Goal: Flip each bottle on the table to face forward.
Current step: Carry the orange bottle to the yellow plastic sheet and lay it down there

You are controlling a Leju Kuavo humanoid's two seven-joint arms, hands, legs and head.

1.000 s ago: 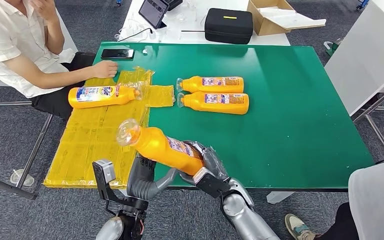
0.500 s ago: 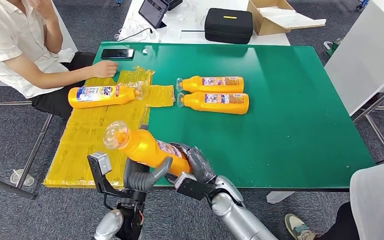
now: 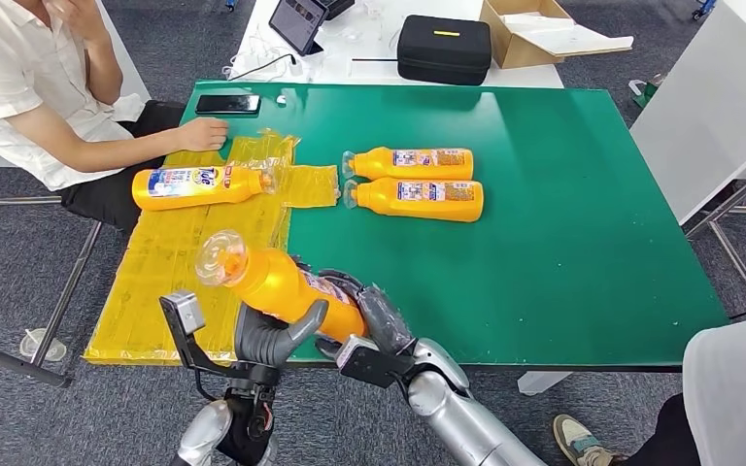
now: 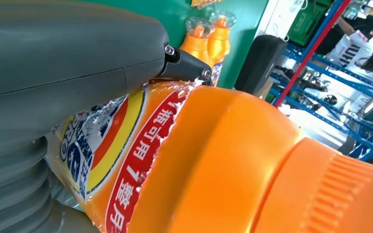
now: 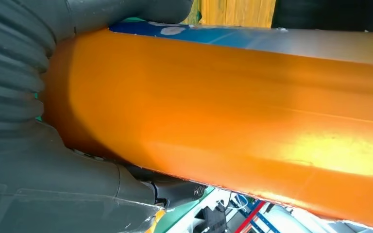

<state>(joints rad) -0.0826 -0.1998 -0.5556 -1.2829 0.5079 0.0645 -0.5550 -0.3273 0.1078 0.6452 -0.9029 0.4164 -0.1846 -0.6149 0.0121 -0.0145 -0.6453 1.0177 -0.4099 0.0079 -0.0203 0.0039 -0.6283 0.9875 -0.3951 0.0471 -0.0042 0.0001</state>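
Observation:
An orange bottle (image 3: 287,288) with a clear cap is held tilted above the near edge of the green table (image 3: 563,194), cap pointing up and left. My left hand (image 3: 267,335) grips it from below, with its thumb (image 4: 68,63) lying across the label of the bottle (image 4: 223,165). My right hand (image 3: 374,320) clasps the base end, and its wrist view is close against the bottle's plain orange side (image 5: 223,111). One more bottle (image 3: 199,184) lies on a yellow plastic sheet (image 3: 170,272). Two bottles (image 3: 413,163) (image 3: 418,199) lie side by side mid-table.
A seated person rests a hand (image 3: 202,133) on the table's far left corner beside a phone (image 3: 227,104). Behind the table stand a black case (image 3: 444,49), a cardboard box (image 3: 534,34) and a tablet (image 3: 298,21). Another person (image 3: 733,388) stands at the near right.
The held bottle and both hands have shifted left. My left hand has come up around the bottle, thumb over it.

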